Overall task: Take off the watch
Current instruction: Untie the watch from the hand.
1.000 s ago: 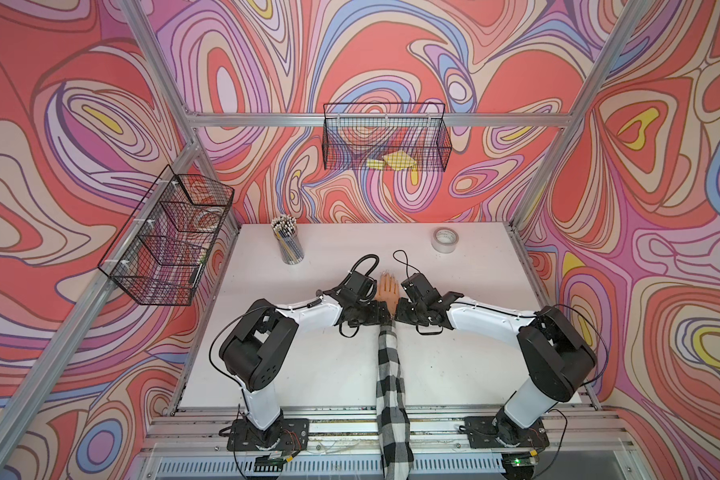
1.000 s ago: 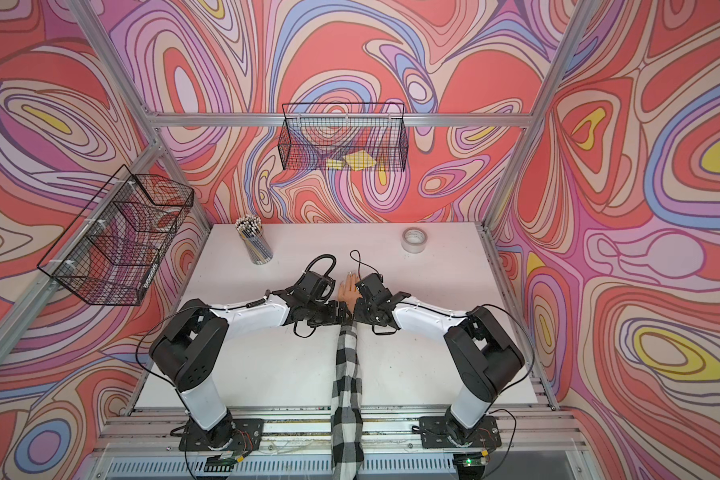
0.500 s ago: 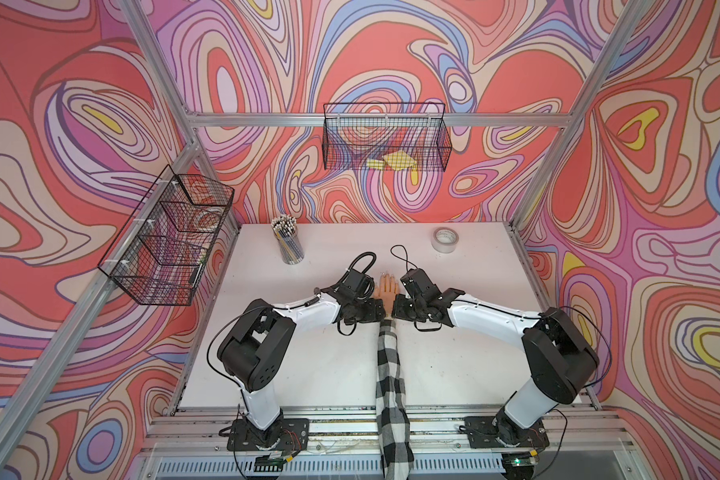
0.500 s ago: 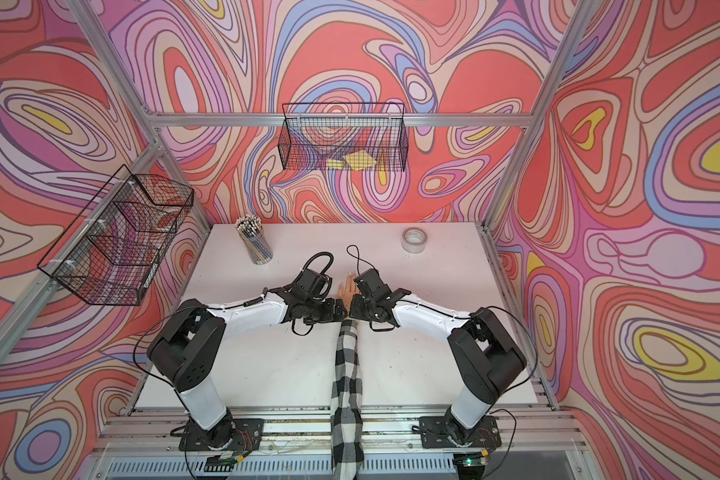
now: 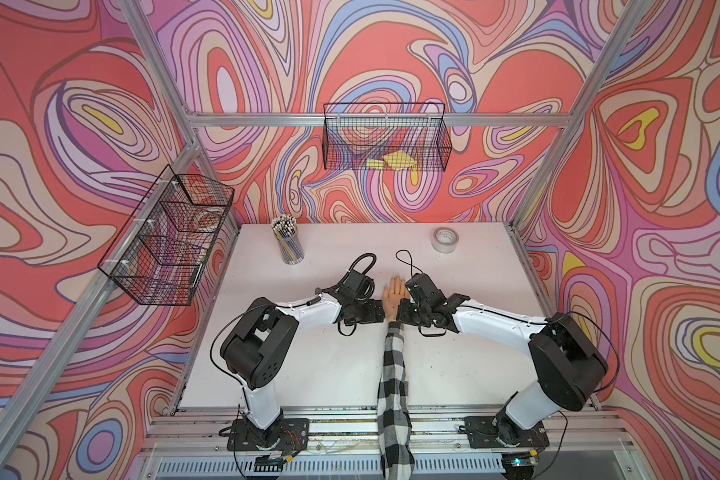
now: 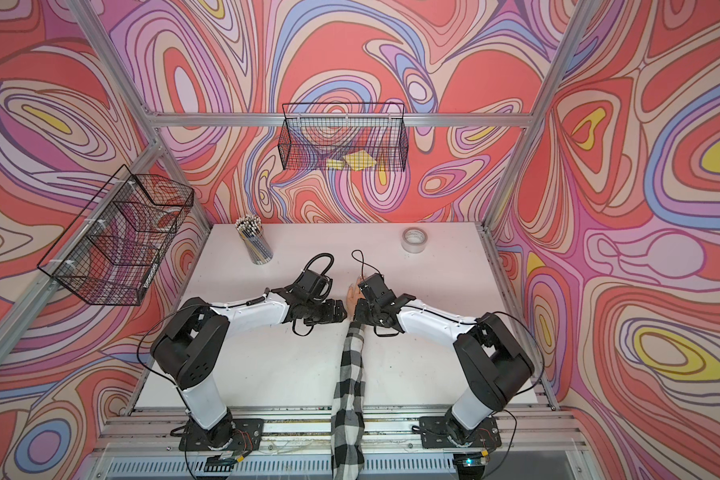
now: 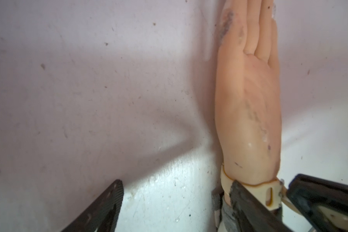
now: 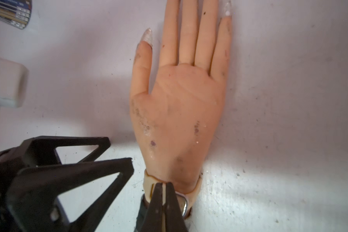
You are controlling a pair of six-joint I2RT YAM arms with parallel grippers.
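A mannequin hand (image 5: 393, 293) in a black-and-white checked sleeve (image 5: 393, 374) lies palm up on the white table. The watch (image 8: 149, 185) sits on its wrist, showing a cream strap (image 7: 257, 188) and a metal buckle (image 8: 182, 203). My right gripper (image 8: 162, 184) is shut on a thin fold of the strap on top of the wrist. My left gripper (image 7: 175, 184) stands open at the hand's thumb side, with bare table between the fingers. One of its fingers (image 7: 239, 197) touches the strap. In both top views the two grippers (image 5: 381, 311) (image 6: 364, 311) meet at the wrist from either side.
A grey tape roll (image 5: 445, 240) lies at the back right of the table. A cup of pencils (image 5: 287, 245) stands at the back left. Wire baskets hang on the back wall (image 5: 385, 141) and the left wall (image 5: 167, 237).
Both grippers stay at the wrist of the hand. The right wrist has shifted only slightly, and the hand and sleeve have moved slightly to the right.
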